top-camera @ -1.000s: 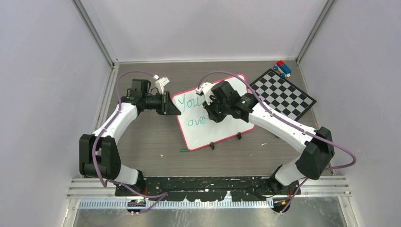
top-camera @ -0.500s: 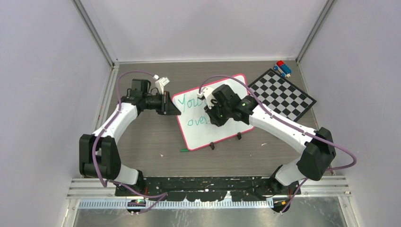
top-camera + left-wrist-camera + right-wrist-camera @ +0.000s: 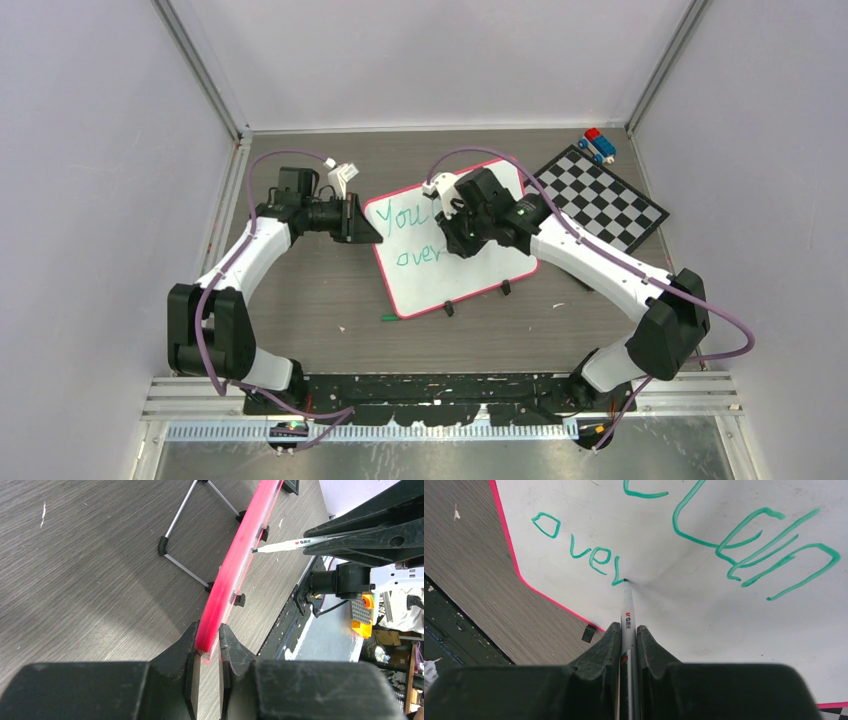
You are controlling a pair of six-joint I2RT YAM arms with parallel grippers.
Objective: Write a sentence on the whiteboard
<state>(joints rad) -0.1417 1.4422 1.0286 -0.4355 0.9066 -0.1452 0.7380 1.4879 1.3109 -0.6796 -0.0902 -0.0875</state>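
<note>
Right fingers (image 3: 612, 642) clench a slim white marker (image 3: 628, 607), tip touching the pink-rimmed white whiteboard (image 3: 724, 630) just past the green sentence (image 3: 597, 566) at "over"; left fingers (image 3: 186, 652) pinch its rim.

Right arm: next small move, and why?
Probably drag the marker tip onward to start the next letter: the right gripper holds it touching the whiteboard where the sentence stops at "over", blank board ahead, left gripper clamping the rim.
</note>
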